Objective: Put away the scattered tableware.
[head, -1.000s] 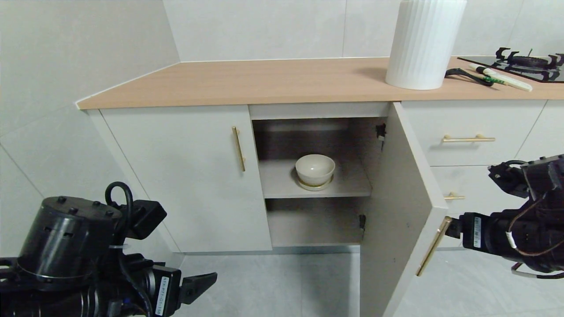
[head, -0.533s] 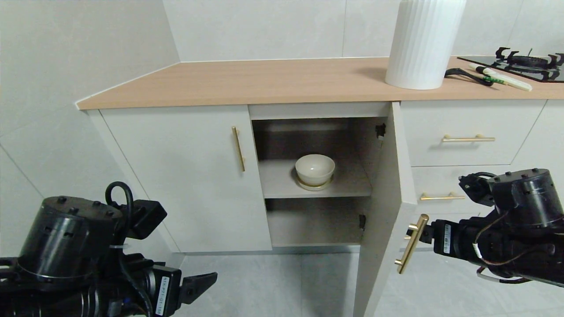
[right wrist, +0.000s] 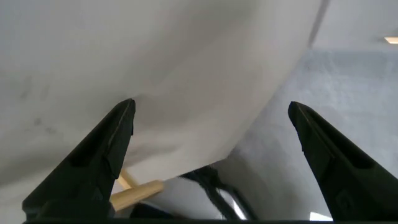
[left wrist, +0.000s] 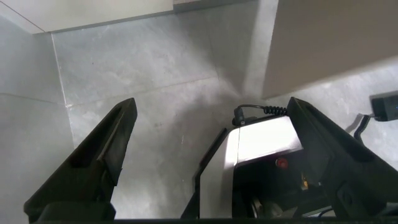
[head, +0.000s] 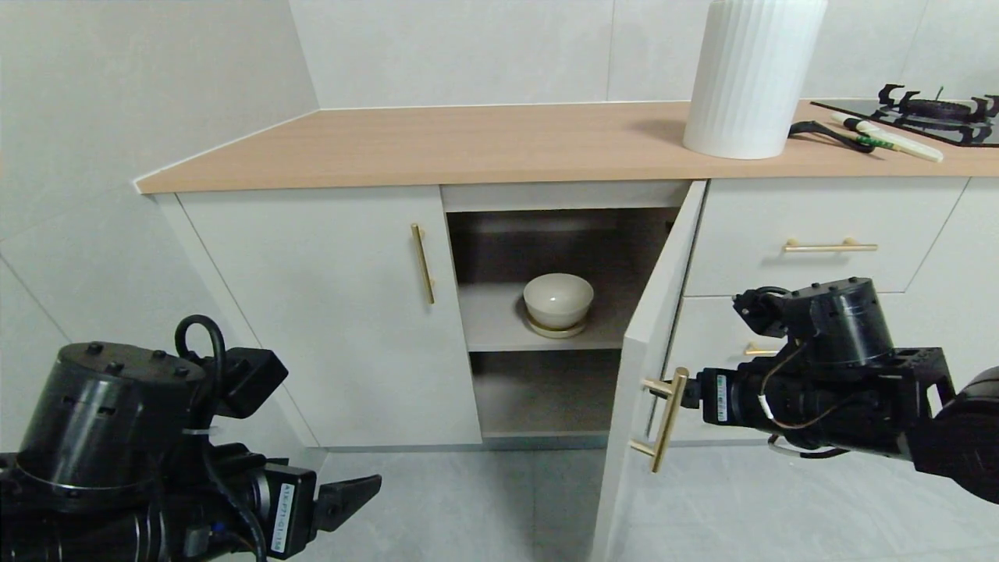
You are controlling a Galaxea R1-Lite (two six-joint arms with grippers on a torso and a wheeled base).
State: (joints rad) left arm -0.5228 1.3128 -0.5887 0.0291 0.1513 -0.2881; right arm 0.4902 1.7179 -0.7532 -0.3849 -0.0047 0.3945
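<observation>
The bowl (head: pixel 557 298) sits on a plate (head: pixel 556 331) on the shelf (head: pixel 499 320), mid-frame in the head view, so the step in hand looks to be shutting the door (head: pixel 648 328). The door stands about half open, its free edge toward the lower middle. The right tool (head: pixel 687 390) is at the handle (head: pixel 665 417), centre right, with its fingers (right wrist: pixel 102 158) spread apart. Whether it touches the handle cannot be told.

A good close would likely push squarely near the handle and follow the hinge's arc. It should ease off near the frame so the door does not slam and jolt the bowl, and the fingers should stay free of the handle.

The left tool (head: pixel 363 492), lower left, is spread apart and empty over the floor (head: pixel 507 499), well apart from the door's path, and is best left there.
</observation>
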